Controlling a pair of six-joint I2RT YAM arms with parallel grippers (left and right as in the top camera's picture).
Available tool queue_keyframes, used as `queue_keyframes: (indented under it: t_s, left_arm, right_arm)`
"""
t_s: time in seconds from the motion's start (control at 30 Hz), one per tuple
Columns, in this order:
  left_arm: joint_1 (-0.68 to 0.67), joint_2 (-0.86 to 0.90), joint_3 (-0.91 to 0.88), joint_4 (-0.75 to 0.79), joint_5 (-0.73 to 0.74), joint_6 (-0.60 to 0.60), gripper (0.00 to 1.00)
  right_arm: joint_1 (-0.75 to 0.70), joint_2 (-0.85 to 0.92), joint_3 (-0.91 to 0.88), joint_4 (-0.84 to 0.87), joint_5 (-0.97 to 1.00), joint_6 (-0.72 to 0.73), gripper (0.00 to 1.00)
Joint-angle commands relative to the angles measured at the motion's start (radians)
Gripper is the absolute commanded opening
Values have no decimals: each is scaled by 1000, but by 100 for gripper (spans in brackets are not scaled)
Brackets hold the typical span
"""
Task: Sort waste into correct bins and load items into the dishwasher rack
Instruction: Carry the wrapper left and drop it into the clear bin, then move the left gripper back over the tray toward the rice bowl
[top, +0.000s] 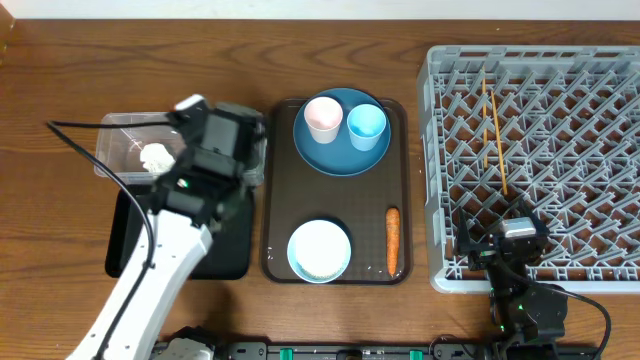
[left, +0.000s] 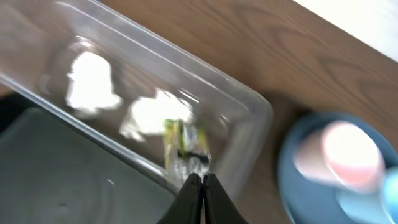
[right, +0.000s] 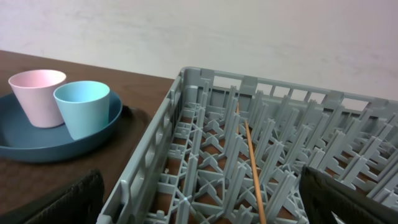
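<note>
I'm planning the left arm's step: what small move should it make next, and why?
Probably open the left hand. It is shut over the clear tub, with the green-yellow wrapper right at its tips beside two paper wads; opening would drop it there if it is pinched.

Brown tray (top: 340, 195) sits dead centre of the overhead frame, long side running top to bottom. Chopsticks (top: 495, 137) lie close together, slanting down the upper right. Wooden table (top: 60, 70) under it all, pale wall (right: 217, 31) across the top of the right wrist view
</note>
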Motion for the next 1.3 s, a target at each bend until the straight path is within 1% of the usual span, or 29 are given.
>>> queue_keyframes:
  t_s: [0.0, 0.1, 0.2, 0.37, 0.43, 0.47, 0.5, 0.53, 0.6, 0.67, 0.73, 0.77, 0.83, 0.93, 1.13, 1.27]
  left_arm:
    - [92, 36, 13, 30, -26, 87, 6]
    - [166, 68, 13, 55, -16, 89, 6]
    - [211, 99, 13, 66, 23, 89, 6]
    - [242, 98, 13, 72, 143, 90, 13]
    - [240, 70, 13, 72, 249, 91, 17]
    - [239, 51, 13, 70, 330, 100, 22]
    - [238, 35, 13, 69, 404, 105, 23]
    - [236, 19, 13, 69, 482, 105, 23]
    - [222, -1, 13, 62, 587, 104, 23]
    - [201, -2, 13, 40, 631, 104, 23]
    - [183, 9, 12, 10, 599, 105, 21]
    - [174, 19, 12, -8, 557, 107, 19]
    - [165, 47, 12, -33, 488, 129, 19]
    - [166, 106, 12, -50, 462, 138, 19]
    - [167, 256, 12, -14, 454, 138, 19]
    - [167, 336, 12, 33, 391, 138, 19]
  right_arm:
    - [-16, -5, -2, -3, -4, -3, 99]
    - [-16, -5, -2, -3, -4, -3, 99]
    - [-16, -5, -2, -3, -4, -3, 99]
    - [-16, -5, -2, -3, -4, -3, 99]
    - [-16, -5, -2, -3, -4, -3, 99]
    - [-16, -5, -2, -3, -4, -3, 99]
    - [-16, -5, -2, -3, -4, -3, 99]
    - [-16, -5, -2, -3, -4, -3, 99]
    - [-16, -5, -2, -3, -4, -3, 99]
    - [-16, -5, -2, -3, -4, -3, 99]
    - [-16, -5, -2, -3, -4, -3, 99]
    - [-16, -5, -2, -3, -4, -3, 99]
    - [-16, -5, -2, -3, -4, -3, 99]
    - [-16, -5, -2, -3, -4, -3, 99]
    - [-16, -5, -2, -3, -4, -3, 99]
    - [-16, -5, -2, -3, -4, -3, 99]
